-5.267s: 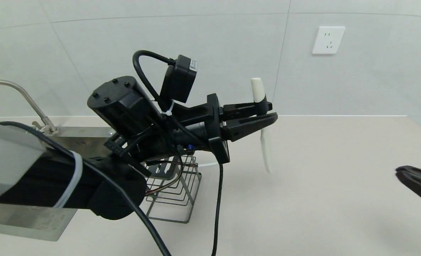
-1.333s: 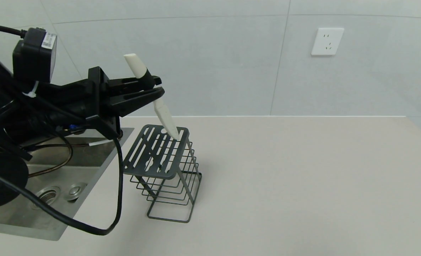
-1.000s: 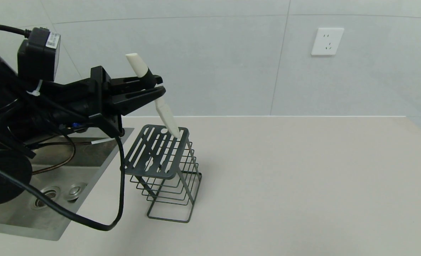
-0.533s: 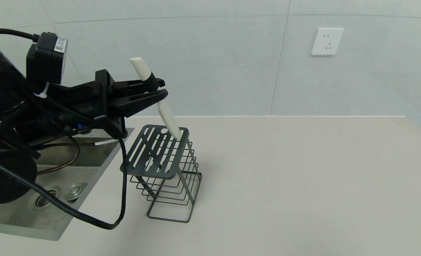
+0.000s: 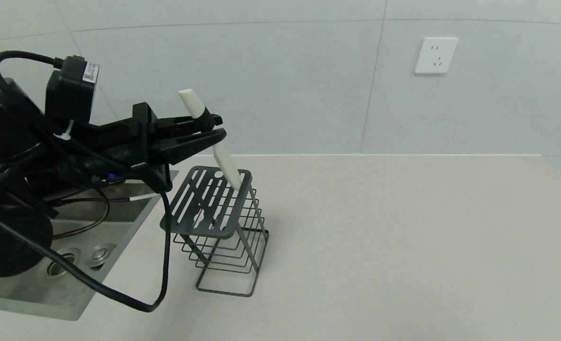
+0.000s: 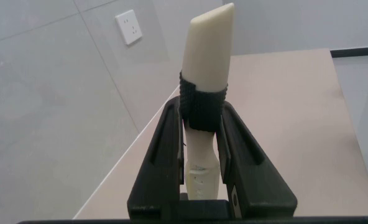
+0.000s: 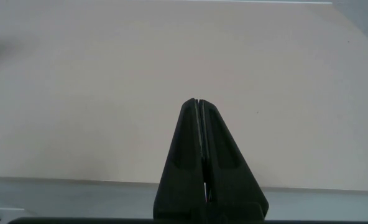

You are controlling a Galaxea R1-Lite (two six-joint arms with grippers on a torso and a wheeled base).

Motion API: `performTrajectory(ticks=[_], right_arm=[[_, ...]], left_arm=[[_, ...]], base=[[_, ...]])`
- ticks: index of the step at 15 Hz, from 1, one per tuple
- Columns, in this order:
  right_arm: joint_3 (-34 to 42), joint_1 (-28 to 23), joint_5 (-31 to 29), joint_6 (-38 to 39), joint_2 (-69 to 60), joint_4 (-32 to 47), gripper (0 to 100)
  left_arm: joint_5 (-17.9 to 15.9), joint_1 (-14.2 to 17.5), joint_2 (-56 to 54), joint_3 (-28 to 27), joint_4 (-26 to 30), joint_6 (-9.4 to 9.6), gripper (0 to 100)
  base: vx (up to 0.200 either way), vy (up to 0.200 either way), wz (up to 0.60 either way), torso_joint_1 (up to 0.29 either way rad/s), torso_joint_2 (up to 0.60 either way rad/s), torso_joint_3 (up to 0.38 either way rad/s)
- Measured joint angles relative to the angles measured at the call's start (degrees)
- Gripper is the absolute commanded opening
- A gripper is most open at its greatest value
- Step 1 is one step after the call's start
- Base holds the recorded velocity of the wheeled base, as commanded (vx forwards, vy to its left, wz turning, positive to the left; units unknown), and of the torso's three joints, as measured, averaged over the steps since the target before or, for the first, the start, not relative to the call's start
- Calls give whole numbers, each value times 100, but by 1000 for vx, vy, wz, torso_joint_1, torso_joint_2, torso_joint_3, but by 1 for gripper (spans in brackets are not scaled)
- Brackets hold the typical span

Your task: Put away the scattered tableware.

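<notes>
Right of the rack, flat counter gives passing room. Above the rack, the left gripper and its white utensil bar the way; left of it lies the sink.

left claw clamped on white knife at its black collar, handle up, blade down, tilted. Blade tip is at the far right corner of the wire rack slotted top plate; can't tell if it's in a slot. Rack stands on the bench, just beside the sink.
</notes>
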Motion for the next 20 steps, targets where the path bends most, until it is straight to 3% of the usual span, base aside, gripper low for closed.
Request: performTrajectory(ticks=[7,20], right_arm=[[0,0,2,2,0,0,0],[0,0,2,0,0,-2,0]], left_arm=[[-2,-1,133,101,0,171,0],[15,-43,260,249,2,193,0]], base=[[0,0,0,0,0,0],[0,0,0,0,0,0]])
